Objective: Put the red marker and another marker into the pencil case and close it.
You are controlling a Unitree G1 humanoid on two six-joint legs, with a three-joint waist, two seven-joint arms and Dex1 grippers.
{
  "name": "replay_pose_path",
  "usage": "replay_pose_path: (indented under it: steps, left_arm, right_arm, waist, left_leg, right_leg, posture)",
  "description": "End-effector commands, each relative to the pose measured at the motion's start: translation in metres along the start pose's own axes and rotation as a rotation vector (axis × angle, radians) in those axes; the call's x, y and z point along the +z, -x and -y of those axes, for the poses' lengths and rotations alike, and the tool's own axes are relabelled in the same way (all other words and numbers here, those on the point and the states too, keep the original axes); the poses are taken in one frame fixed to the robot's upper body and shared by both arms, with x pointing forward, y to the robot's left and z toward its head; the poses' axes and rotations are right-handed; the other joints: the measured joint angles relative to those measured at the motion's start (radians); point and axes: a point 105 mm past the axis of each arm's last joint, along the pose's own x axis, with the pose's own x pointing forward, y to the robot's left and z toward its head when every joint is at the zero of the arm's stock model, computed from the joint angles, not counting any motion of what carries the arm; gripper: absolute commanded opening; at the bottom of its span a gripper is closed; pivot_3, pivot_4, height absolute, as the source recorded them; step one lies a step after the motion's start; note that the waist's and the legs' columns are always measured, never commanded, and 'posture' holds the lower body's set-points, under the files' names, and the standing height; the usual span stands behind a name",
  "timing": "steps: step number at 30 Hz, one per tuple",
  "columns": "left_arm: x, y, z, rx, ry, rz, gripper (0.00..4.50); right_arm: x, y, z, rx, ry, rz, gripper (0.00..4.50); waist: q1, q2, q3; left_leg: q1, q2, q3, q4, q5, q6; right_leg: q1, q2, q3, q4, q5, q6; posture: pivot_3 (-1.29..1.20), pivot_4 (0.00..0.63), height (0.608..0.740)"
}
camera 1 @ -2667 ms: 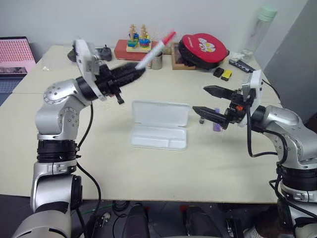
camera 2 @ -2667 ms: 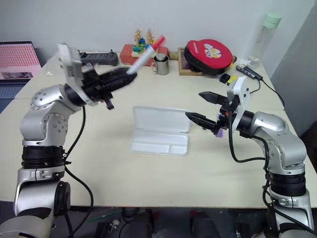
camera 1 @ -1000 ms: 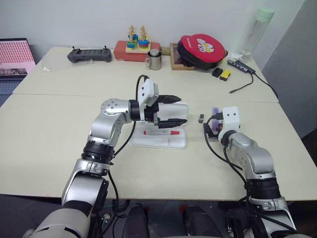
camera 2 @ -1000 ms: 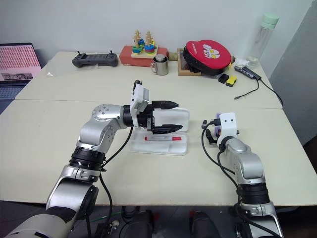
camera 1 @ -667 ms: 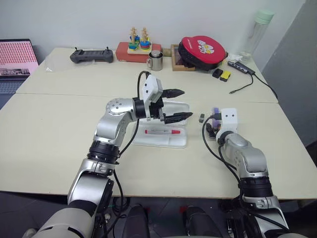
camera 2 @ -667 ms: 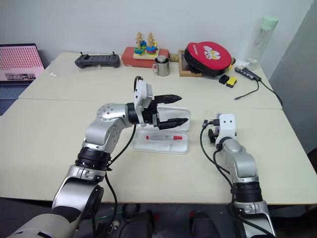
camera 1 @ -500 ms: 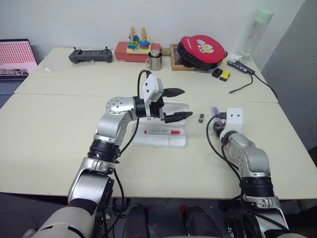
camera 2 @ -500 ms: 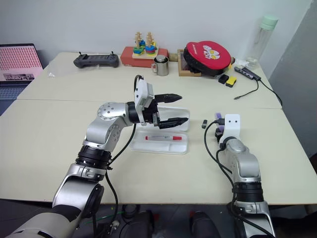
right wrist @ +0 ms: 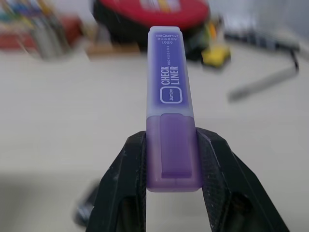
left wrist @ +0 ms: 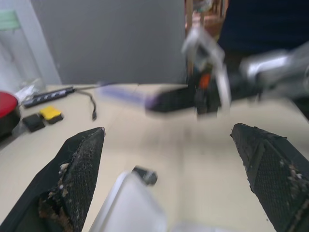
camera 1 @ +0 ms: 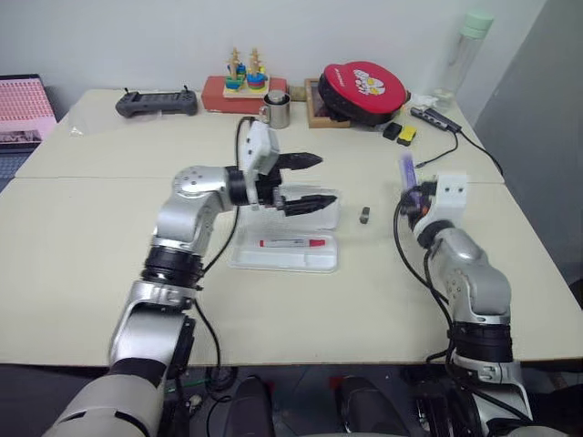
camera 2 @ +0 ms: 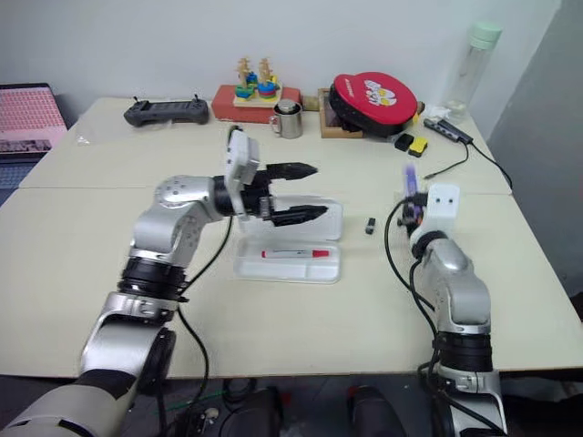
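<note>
We see our right hand [right wrist: 170, 181] clamped on the short, stubby purple marker [right wrist: 171, 118], its two black fingers [right wrist: 128, 183] pressing the lower barrel from both sides, the marker raised clear of the pale surface [camera 1: 82, 237]. Our left hand [camera 1: 310, 179] hangs with fingers spread wide and holds nothing, above the flat white rectangular plastic pencil case [camera 1: 284, 255], which lies open. The slim white-barrelled marker with red cap [camera 1: 291, 243] rests inside its tray
</note>
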Motion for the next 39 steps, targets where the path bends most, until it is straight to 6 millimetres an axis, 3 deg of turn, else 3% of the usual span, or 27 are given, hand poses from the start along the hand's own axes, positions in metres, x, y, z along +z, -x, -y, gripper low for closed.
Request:
replay_pose_path:
  steps: [1,5,7,10,13,19,24,39]
  left_arm:
    - [0.009,0.044,-0.016,0.126,-0.058,-0.055,4.5]
    - [-0.012,0.072,-0.009,0.157,0.015,-0.143,4.5]
    - [-0.034,0.096,0.007,0.151,0.095,-0.232,4.5]
    - [-0.062,0.126,0.029,0.12,0.154,-0.413,4.5]
    - [-0.077,0.144,0.041,0.091,0.133,-0.539,4.5]
    - [-0.058,0.151,0.042,0.142,0.129,-0.46,4.5]
    - [-0.042,0.151,0.038,0.188,0.124,-0.378,4.5]
    - [-0.039,0.139,0.041,0.193,0.133,-0.355,4.5]
  right_arm:
    - [0.048,0.014,-0.066,0.44,0.058,0.163,1.09]
    - [0.037,0.011,-0.077,0.572,0.088,0.073,1.09]
    - [0.016,0.009,-0.092,0.709,0.232,-0.031,1.09]
    - [-0.01,0.012,-0.112,0.883,0.288,-0.168,1.09]
    - [-0.019,0.009,-0.125,0.956,0.293,-0.187,1.09]
    - [-0.052,0.011,-0.142,1.038,0.294,-0.306,1.09]
    - [-0.064,0.013,-0.153,1.079,0.303,-0.356,1.09]
    - [-0.073,0.007,-0.17,1.095,0.319,-0.372,1.09]
  waist:
    - [-0.01,0.0,0.0]
    - [-0.01,0.0,0.0]
    - [-0.01,0.0,0.0]
    - [-0.011,-0.002,0.002]
    - [-0.009,-0.002,0.002]
    - [0.016,-0.003,0.002]
    - [0.016,-0.003,0.002]
    - [0.015,-0.003,0.002]
  left_leg:
    - [0.0,0.0,-0.001,0.0,0.0,0.0]
    - [0.001,0.001,-0.002,-0.002,0.0,0.0]
    - [0.0,0.0,-0.002,-0.001,0.0,0.0]
    - [0.0,0.001,0.001,-0.001,0.0,0.0]
    - [0.0,0.002,-0.001,-0.001,0.0,0.0]
    - [0.0,0.002,0.001,-0.001,-0.001,-0.001]
    - [0.0,0.002,0.0,-0.001,-0.001,-0.001]
    - [0.0,0.002,0.0,-0.002,-0.001,-0.001]
  right_leg:
    - [0.001,0.0,-0.001,0.0,-0.001,-0.001]
    - [0.001,0.0,-0.003,0.0,-0.003,-0.002]
    - [0.001,-0.001,-0.003,0.0,-0.003,-0.002]
    - [0.0,-0.001,-0.002,0.0,-0.003,-0.003]
    - [-0.001,0.0,-0.004,0.001,-0.006,-0.008]
    - [-0.001,-0.001,-0.003,0.001,-0.008,-0.01]
    - [-0.002,-0.001,-0.003,0.001,-0.008,-0.011]
    - [-0.003,-0.001,-0.003,0.001,-0.006,-0.006]
  posture:
    - [0.0,0.15,0.74]
    - [0.0,0.15,0.74]
    - [0.0,0.15,0.74]
    - [0.0,0.15,0.74]
    - [0.0,0.15,0.74]
    - [0.0,0.15,0.74]
    - [0.0,0.15,0.74]
    - [0.0,0.15,0.74]
